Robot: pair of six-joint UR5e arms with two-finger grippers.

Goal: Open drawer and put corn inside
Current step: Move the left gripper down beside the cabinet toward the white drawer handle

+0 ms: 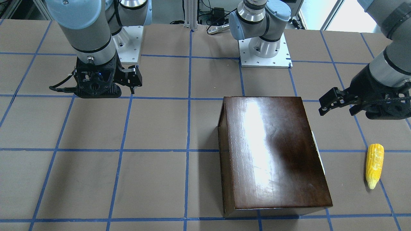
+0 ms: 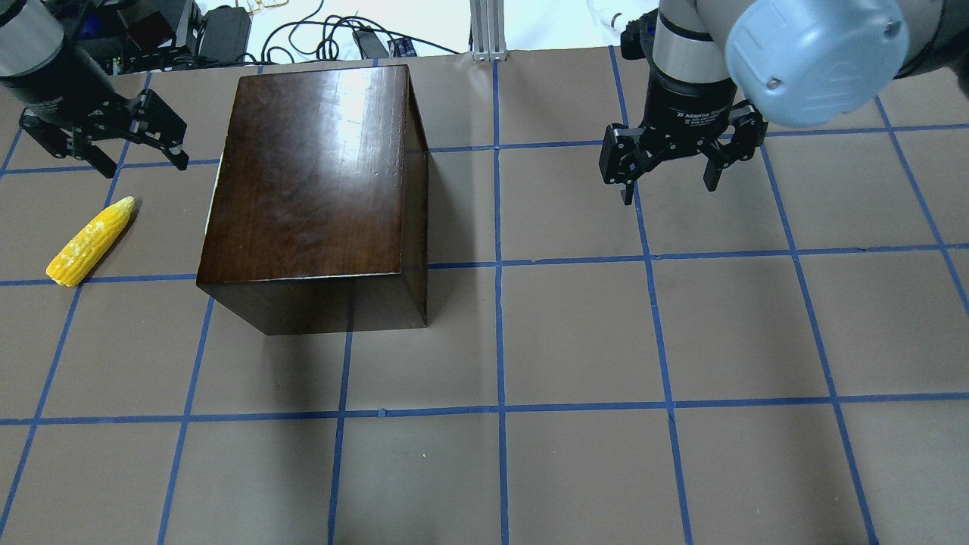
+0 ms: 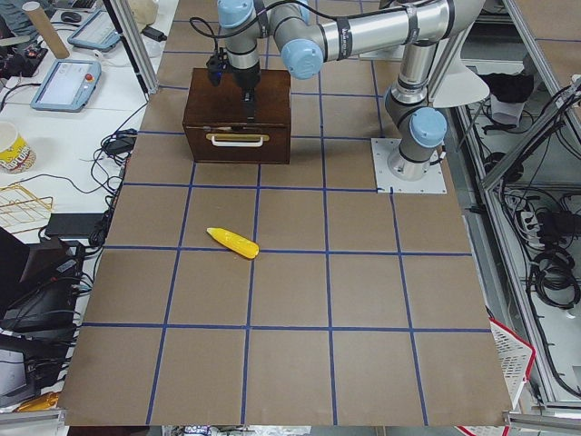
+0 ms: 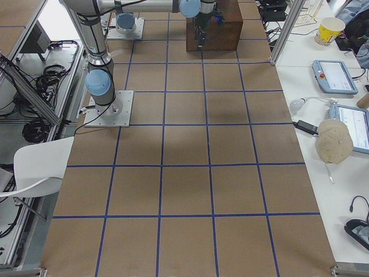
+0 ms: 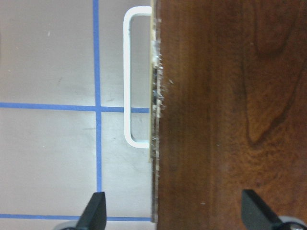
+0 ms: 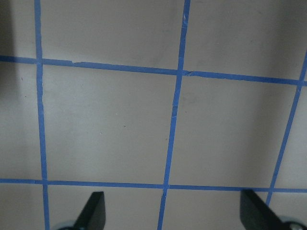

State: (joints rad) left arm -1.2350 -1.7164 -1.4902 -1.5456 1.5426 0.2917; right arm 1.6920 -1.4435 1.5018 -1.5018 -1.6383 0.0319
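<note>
Drawer shut, handle untouched. Left tool wide open, empty, hanging over box edge, not handle. Reckon straight drop clips top. Right tool open, empty, far off, so pull may drag box. Corn on table, left of box.

**Hard glare on a glossy lid under bright light from above**
A broad white sheen runs down the top of the dark wooden box in the front-facing view, washing out its grain. Soft-edged shadows lie on the brown table beside the box. The corn shows crisp and evenly lit. The left wrist view is soft, its white handle slightly blurred. The front-facing view's top right corner is blown out.
</note>
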